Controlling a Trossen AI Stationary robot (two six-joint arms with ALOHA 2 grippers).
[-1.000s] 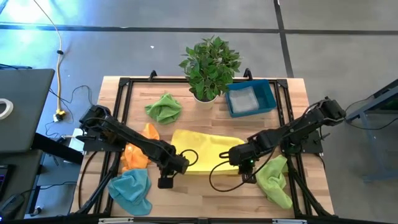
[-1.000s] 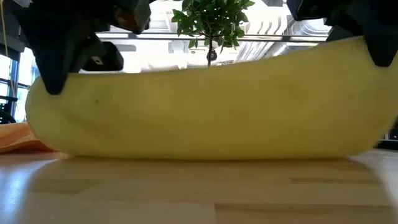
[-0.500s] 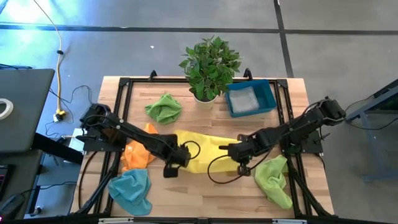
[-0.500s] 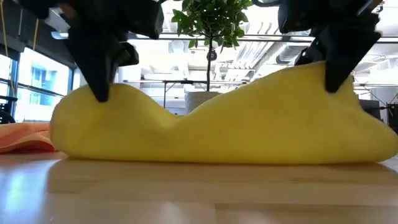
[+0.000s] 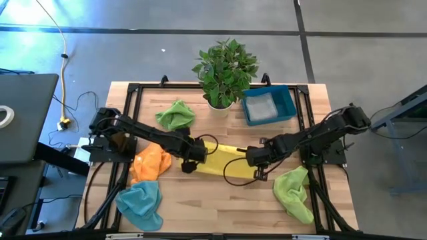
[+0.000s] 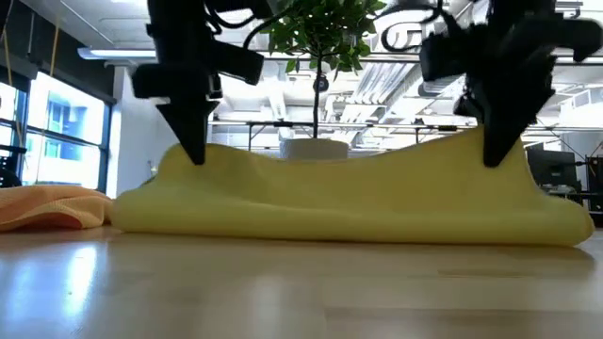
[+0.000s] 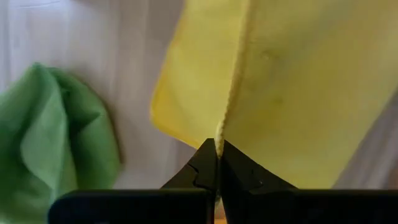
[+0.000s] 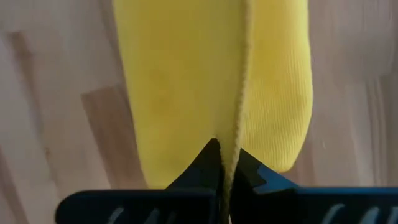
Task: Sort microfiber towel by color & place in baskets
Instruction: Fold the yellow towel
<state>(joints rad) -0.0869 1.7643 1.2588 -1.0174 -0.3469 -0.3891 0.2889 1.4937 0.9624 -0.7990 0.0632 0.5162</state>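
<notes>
This looks like a robotics lab in an open industrial hall. A wooden table [image 5: 220,200] with a black frame [image 5: 133,90] stands on grey concrete floor [image 5: 133,53] marked with dark lines, a yellow cable [image 5: 64,67] trailing beside it. The low view shows ceiling ducts [image 6: 396,71], large windows [image 6: 57,132] and desks behind.

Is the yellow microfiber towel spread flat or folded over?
Folded over: the yellow microfiber towel lies doubled in a narrow strip, both claws pinching its edge.

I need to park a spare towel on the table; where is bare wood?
Bare wood runs along the near edge between the blue towel and lime towel. The middle is crowded: both arms hold the yellow towel there.
</notes>
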